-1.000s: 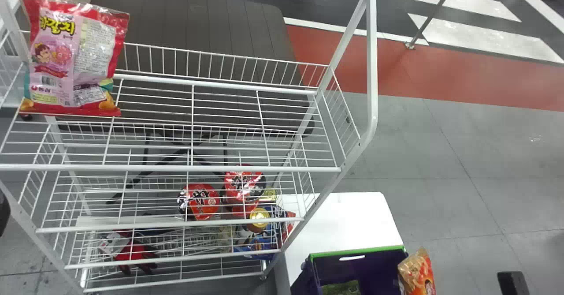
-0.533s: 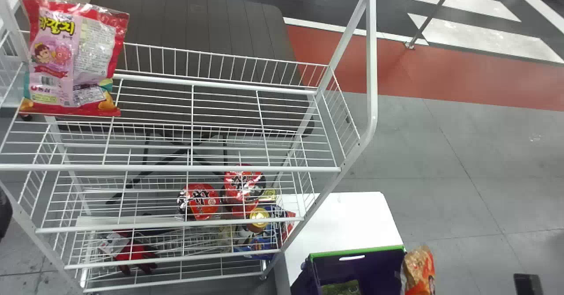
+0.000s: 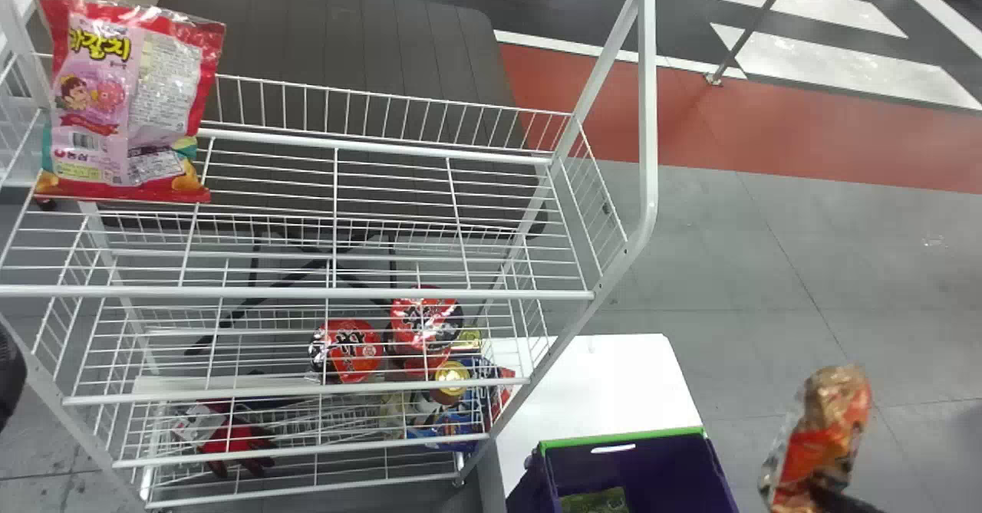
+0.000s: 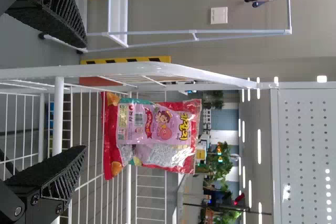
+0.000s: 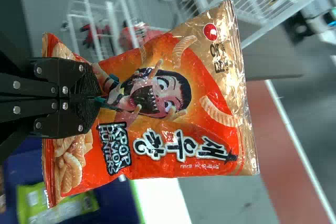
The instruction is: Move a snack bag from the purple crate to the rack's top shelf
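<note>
- The snack bag (image 3: 825, 429) is held well above the floor, right of the purple crate (image 3: 637, 459); its long axis is pointed away from the right gripper (image 3: 836, 498), gold end uppermost, tilted slightly rightward.
- Glossy, creased film is seen—orange-red and gold, pillow-shaped, with flat end seals.
- The bag's red-edged end is clamped between the right fingers (image 5: 86, 98)—the gold end lies farthest from them.
- The left gripper's (image 3: 9, 379) fingers (image 4: 65, 174) are parted.

Grey floor (image 3: 767, 268) with red band (image 3: 767, 141) and white stripes (image 3: 836, 60), dark grooved table (image 3: 330, 37), pale wall (image 4: 184, 9).
</note>
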Controlling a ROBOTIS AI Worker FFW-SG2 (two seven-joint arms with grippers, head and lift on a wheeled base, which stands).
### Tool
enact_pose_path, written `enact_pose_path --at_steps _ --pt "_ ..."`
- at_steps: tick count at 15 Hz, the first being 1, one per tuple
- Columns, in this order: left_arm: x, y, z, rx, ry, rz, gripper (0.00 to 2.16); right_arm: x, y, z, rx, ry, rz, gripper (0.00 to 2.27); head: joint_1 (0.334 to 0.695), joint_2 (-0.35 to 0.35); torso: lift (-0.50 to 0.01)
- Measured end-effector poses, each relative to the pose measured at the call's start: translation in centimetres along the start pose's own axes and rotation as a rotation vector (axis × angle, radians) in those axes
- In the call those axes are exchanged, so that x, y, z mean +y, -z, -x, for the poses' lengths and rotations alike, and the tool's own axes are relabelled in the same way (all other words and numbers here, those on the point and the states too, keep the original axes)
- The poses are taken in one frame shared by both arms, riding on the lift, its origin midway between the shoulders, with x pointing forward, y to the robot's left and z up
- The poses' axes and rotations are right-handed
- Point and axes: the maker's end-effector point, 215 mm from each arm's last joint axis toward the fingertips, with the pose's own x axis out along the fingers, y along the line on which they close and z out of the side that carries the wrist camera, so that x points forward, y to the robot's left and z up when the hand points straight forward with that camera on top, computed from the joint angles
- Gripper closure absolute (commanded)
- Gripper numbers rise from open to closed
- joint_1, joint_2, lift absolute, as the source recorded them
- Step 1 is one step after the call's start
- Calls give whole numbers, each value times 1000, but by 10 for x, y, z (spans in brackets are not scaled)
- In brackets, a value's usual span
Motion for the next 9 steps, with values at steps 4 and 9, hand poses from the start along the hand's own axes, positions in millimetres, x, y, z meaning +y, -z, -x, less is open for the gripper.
enact_pose_path --at_steps 4,9 --pt "-6 2 2 5 2 -3 134 73 -68 41 -153 -64 -38 1717 695 -350 0" --pt "-14 1 5 2 11 -10 134 164 -155 57 -309 -146 61 1717 695 -350 0"
